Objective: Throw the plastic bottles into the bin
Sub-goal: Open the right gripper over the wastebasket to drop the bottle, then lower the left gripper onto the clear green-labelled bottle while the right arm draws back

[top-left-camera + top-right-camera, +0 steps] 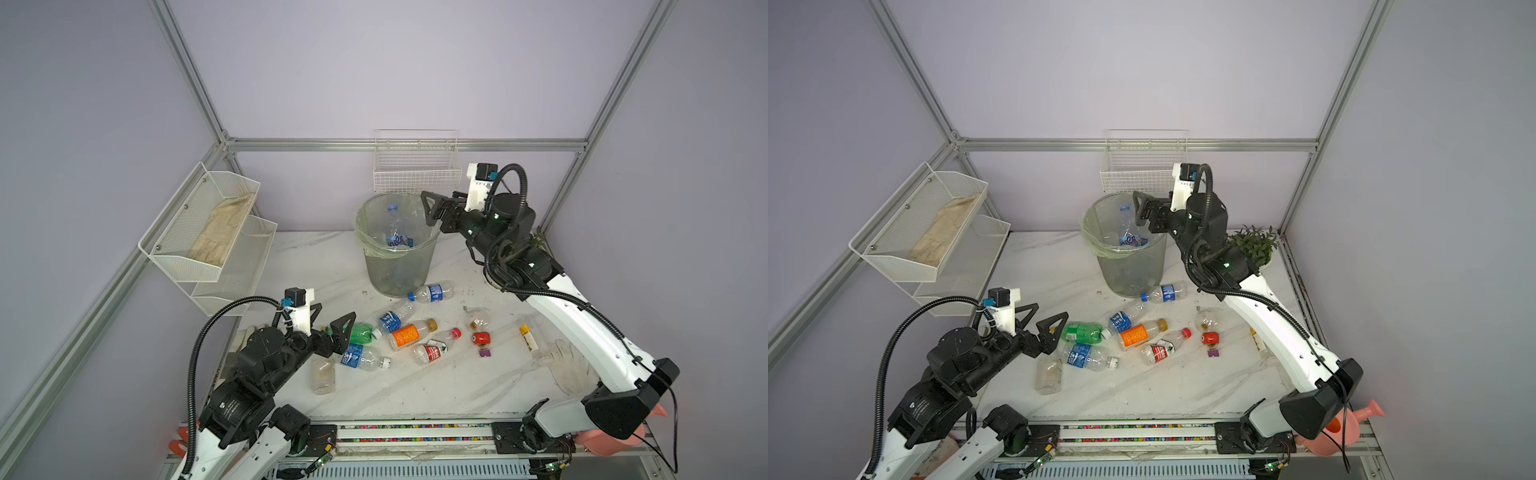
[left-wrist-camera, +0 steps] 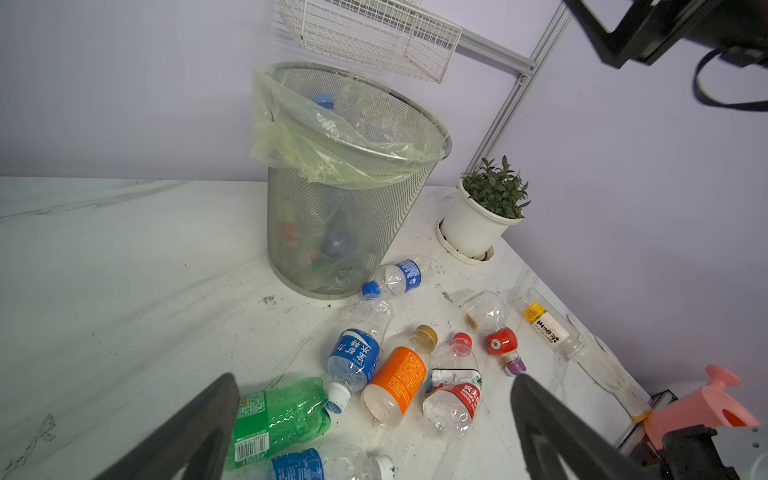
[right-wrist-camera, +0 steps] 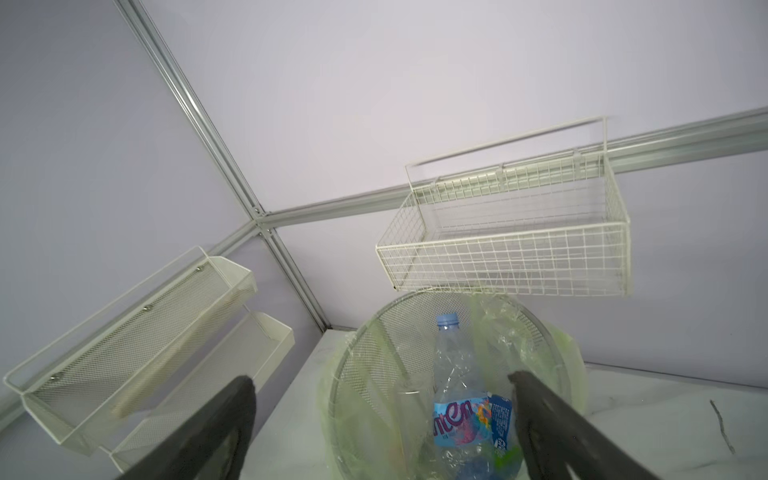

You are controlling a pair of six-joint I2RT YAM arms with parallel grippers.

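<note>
Nearest, at 8 o'clock on the table [image 1: 415, 390], the left gripper [image 1: 336, 312] hangs with fingers spread wide and empty. One finger hides the base of the green bottle [image 1: 362, 333], which lies flat, cap toward 3 o'clock. Beyond, the plastic bottles [image 1: 409, 335] lie scattered mid-table, mostly necks toward 2 o'clock. At 12 o'clock the bin [image 1: 397, 276] holds a blue-capped bottle [image 3: 455, 386] nearly upright; deeper ones are blurs through mesh. Over its rim the right gripper [image 3: 380, 378] gapes, gripping nothing.

Grey mesh bin [image 1: 395, 270], green bottle [image 1: 360, 333]
</note>
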